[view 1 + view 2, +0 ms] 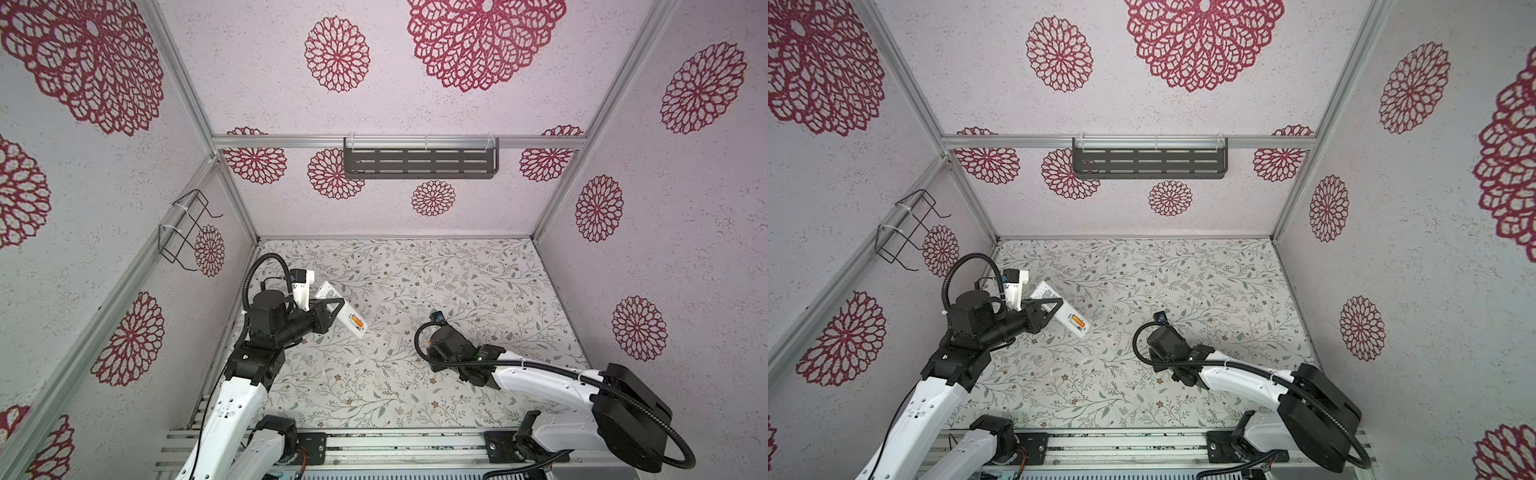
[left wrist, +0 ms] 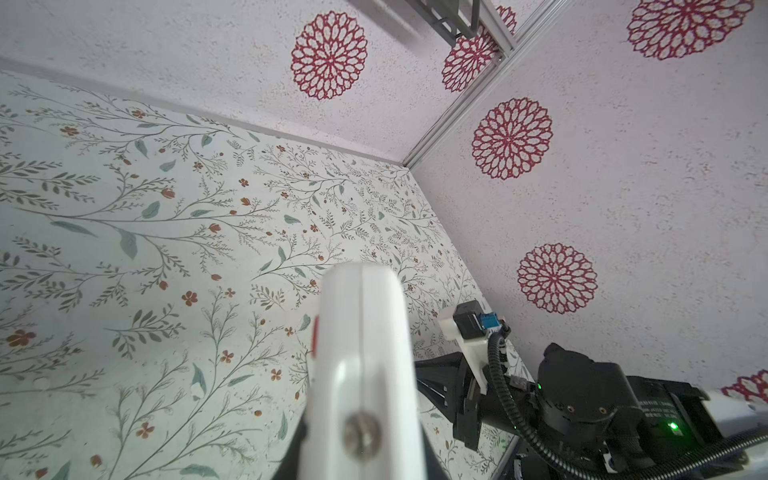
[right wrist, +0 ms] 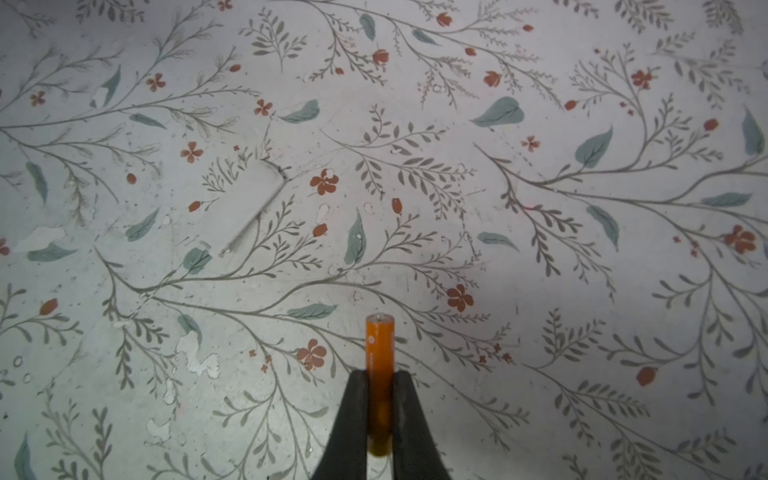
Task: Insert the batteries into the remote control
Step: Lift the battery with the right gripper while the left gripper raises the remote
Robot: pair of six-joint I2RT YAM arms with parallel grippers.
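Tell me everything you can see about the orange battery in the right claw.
The small orange cylindrical battery looks smooth and glossy, with a pale metal cap at its free end and a tiny pale mark on its side. The right claw is shut on the half nearer the wrist camera, its dark fingers pressing on either side, so the capped end sticks out past their tips. It points along the claw over the floral-printed table. It does not touch the table.
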